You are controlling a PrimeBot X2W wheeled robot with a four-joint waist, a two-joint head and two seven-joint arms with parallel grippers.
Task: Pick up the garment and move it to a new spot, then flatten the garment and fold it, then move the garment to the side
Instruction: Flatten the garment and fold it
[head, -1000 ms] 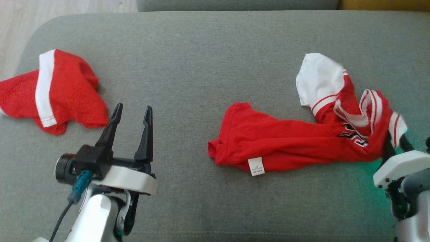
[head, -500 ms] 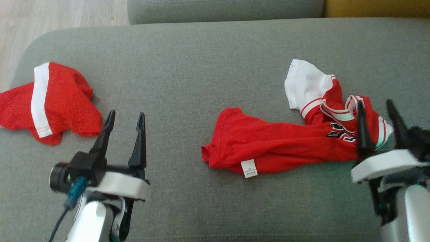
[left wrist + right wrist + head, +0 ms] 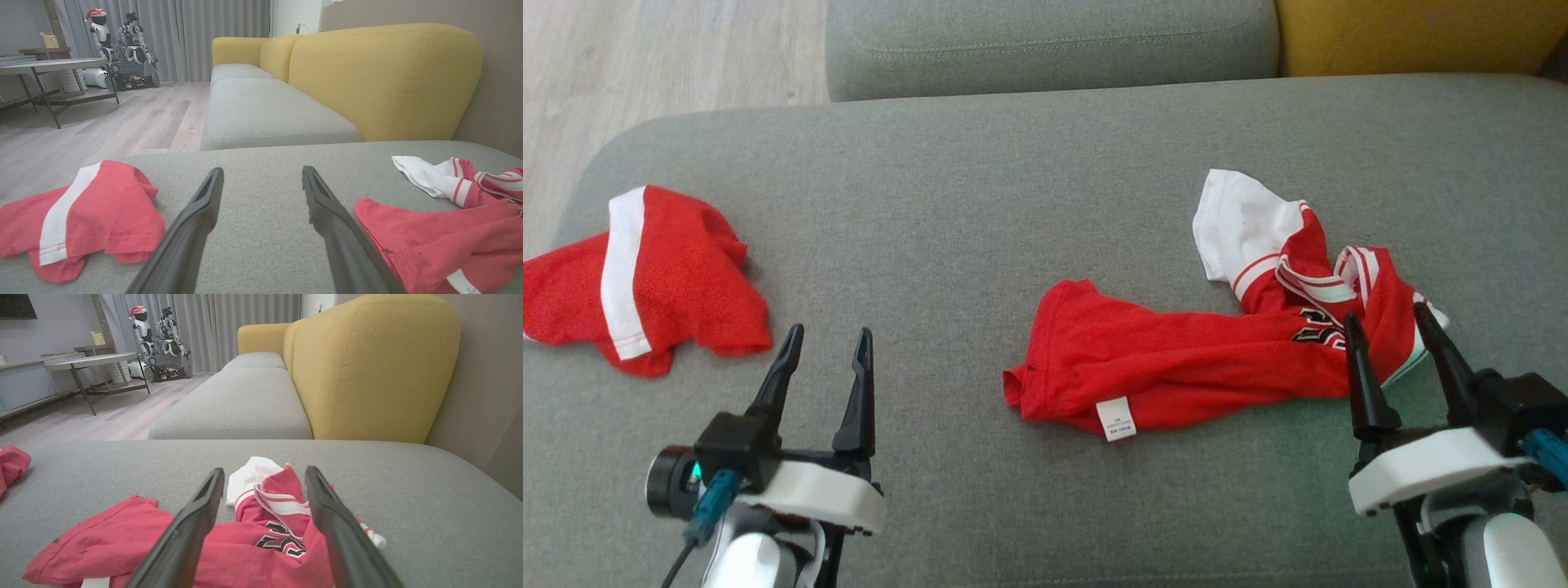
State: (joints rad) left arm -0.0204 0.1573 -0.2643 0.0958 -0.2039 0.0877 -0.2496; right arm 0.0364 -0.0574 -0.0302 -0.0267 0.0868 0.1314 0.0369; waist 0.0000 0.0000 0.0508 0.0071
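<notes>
Jersey (image 3: 1176, 359) crumpled on sofa (image 3: 980, 188). Right claw (image 3: 1386, 314) wide open, empty, by its collar end. Left claw (image 3: 831, 331) wide open, empty, near second red garment (image 3: 678, 278).

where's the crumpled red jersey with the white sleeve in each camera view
Head view: the crumpled red jersey with the white sleeve lies centre-right on the grey seat cushion.
Left wrist view: jersey at the lower right edge.
Right wrist view: jersey across the bottom centre.
Shared landmark: the yellow sofa backrest, upper right in each.
</notes>
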